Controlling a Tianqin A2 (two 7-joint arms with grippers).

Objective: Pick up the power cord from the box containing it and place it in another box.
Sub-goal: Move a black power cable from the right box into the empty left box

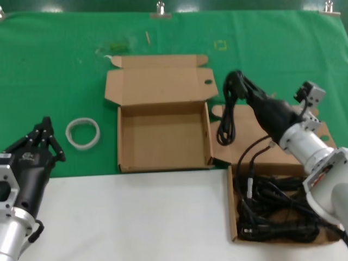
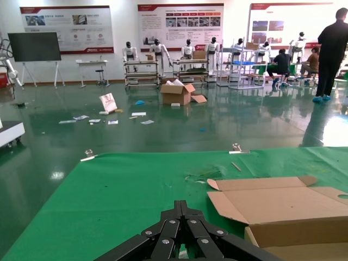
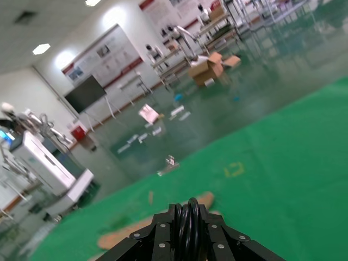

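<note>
Cord (image 1: 227, 111) hangs from right gripper (image 1: 237, 80), apparently clamped.

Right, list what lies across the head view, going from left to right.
Left pincer → white ring → empty box → power cord hanging from the right pincer → box of black cords at the right.

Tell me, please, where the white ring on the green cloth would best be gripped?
Probably across its band from straight above: the white ring lies flat on the green cloth, its hole open for one finger. The left gripper sits nearest.
</note>
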